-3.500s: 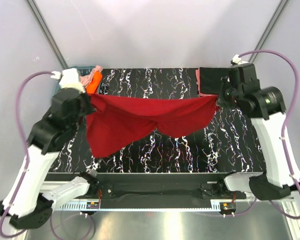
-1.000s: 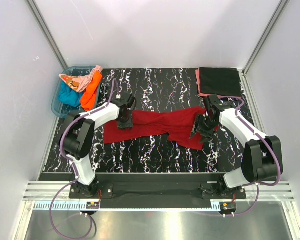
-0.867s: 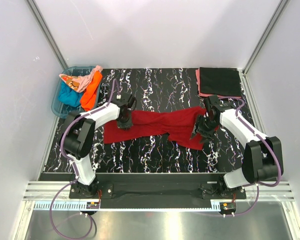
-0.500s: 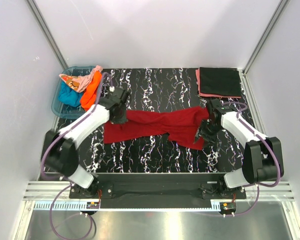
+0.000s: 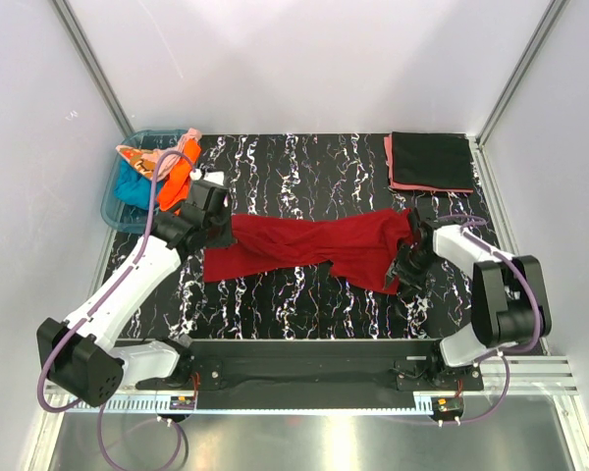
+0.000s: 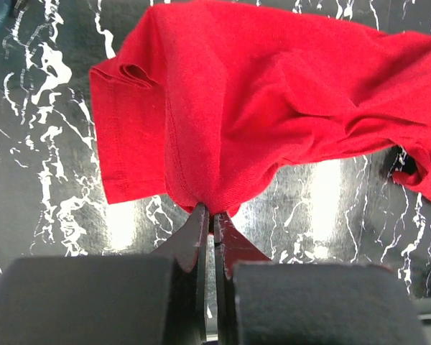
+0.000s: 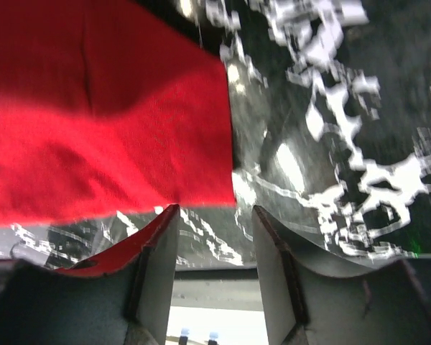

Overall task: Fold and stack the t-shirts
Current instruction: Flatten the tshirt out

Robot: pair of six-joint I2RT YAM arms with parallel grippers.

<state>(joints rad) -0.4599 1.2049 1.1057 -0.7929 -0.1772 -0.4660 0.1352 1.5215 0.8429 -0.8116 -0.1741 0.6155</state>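
Observation:
A dark red t-shirt (image 5: pixel 314 250) lies stretched in a wrinkled band across the middle of the black marbled table (image 5: pixel 304 167). My left gripper (image 5: pixel 226 226) is at its left end, shut on a pinched fold of the red cloth (image 6: pixel 258 93); the fingertips (image 6: pixel 201 215) are pressed together. My right gripper (image 5: pixel 403 265) is low at the shirt's right end, open and empty. The red hem (image 7: pixel 93 136) lies just ahead of its spread fingers (image 7: pixel 165 237). A folded black t-shirt (image 5: pixel 432 160) lies on a salmon pink one (image 5: pixel 388 157) at the back right.
A blue translucent tub (image 5: pixel 111 201) at the back left holds teal (image 5: pixel 133 188), orange (image 5: pixel 180 175) and pale peach (image 5: pixel 152 157) t-shirts in a heap. White walls and metal posts enclose the table. The arm bases and a rail sit at the near edge.
The shirt, held spread in the air earlier, now lies on the table. My left gripper has moved left towards its end of the cloth. My right gripper has shifted slightly nearer, off the hem.

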